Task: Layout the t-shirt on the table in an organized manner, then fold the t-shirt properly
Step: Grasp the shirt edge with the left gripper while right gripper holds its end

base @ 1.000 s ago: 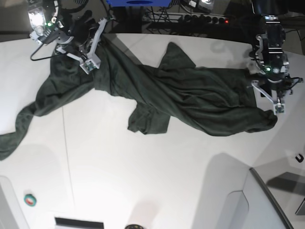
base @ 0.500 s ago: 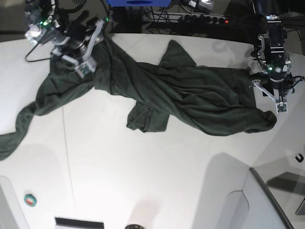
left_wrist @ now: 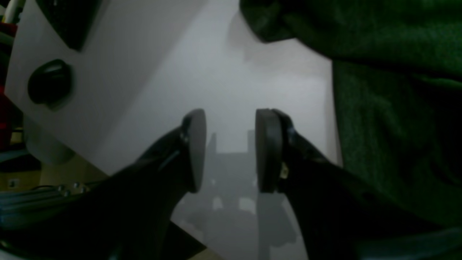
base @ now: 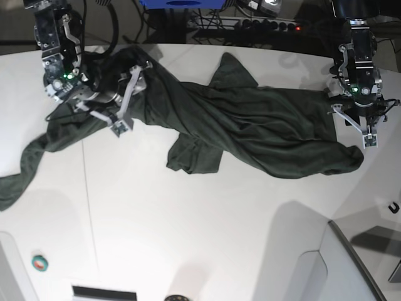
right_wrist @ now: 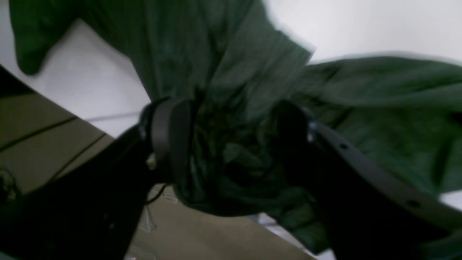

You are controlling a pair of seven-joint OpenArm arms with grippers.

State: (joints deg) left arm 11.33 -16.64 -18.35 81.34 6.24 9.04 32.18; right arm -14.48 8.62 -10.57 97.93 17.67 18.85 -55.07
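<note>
1. Starting from the right gripper (right_wrist: 231, 141), we see its two dark pads spread wide, with a bunch of crumpled cloth lying between them; we cannot tell if the pads still press it.
2. This cloth is the large dark green short-sleeved t-shirt of thin soft fabric (base: 250, 125), and in the base view the right gripper (base: 125, 94) sits over its bunched far-left part.
3. Looking at the left gripper (left_wrist: 231, 150), we find its pads partly apart with only bare surface between them, so it holds nothing.
4. The shirt edge (left_wrist: 389, 108) lies just beside this gripper, on its right in the wrist view.
5. The shirt stretches crumpled across the far half of the big smooth white table (base: 207, 238), from the left gripper (base: 363, 128) to a long tail at the table's left edge.
</note>
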